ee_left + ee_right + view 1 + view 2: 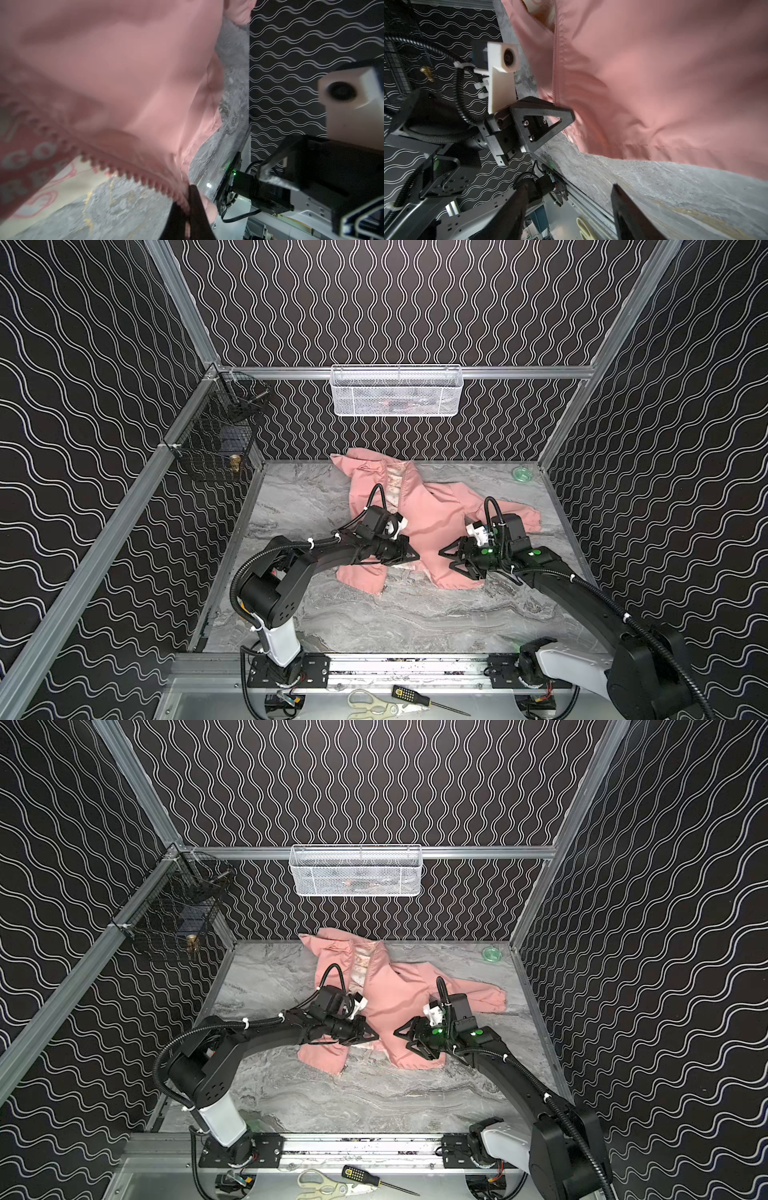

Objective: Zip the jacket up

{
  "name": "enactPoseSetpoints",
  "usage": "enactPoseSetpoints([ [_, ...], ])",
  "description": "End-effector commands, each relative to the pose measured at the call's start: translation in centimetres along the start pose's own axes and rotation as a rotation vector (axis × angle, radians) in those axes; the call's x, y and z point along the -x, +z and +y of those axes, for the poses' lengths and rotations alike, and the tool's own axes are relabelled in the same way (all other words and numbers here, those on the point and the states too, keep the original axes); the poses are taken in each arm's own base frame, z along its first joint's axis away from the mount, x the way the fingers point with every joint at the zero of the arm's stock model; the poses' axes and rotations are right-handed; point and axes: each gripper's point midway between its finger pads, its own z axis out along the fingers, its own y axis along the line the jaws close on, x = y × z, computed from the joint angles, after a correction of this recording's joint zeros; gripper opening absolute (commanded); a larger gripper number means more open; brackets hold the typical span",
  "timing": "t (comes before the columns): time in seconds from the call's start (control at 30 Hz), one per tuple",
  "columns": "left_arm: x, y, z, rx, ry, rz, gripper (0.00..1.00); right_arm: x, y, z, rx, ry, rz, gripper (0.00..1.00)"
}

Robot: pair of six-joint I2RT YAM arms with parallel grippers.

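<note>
While the jacket (pixel 432 514) lies toward the table's (pixel 332 614) back edge, left end effector (pixel 414 556) clamps its zipper edge (pixel 133 176); right end effector (pixel 447 560) stands wide, gripping nothing.

Blurred "GO" on red print (pixel 31 158) of the jacket (pixel 124 72).

1. A grey marbled tabletop (pixel 374 614) carries everything.
2. The salmon-pink jacket (pixel 428 510) lies rumpled on it, spreading from the centre toward 12 o'clock, with one sleeve reaching toward 3 o'clock.
3. A small round green object (pixel 522 474) sits in the 1 o'clock corner, well apart from the jacket.
</note>
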Motion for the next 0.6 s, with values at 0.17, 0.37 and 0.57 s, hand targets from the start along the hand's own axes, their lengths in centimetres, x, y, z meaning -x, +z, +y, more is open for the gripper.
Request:
enactPoseSetpoints([
  [0.17, 5.1, -0.4, -5.8, -0.174, 0.002, -0.133, 0.0, 0.5, -1.2, 4.8, 0.205, 0.085, -0.019, 0.75],
  [0.37, 6.7, -0.6, -7.4, -0.2, 0.001, -0.164, 0.0, 0.8, -1.9, 6.1, 0.231, 0.069, -0.045, 0.82],
  [0.57, 7.0, -1.5, -9.0, -0.205, 0.024, -0.167, 0.0, 1.5, -1.7, 6.8, 0.271, 0.066, -0.058, 0.92],
])
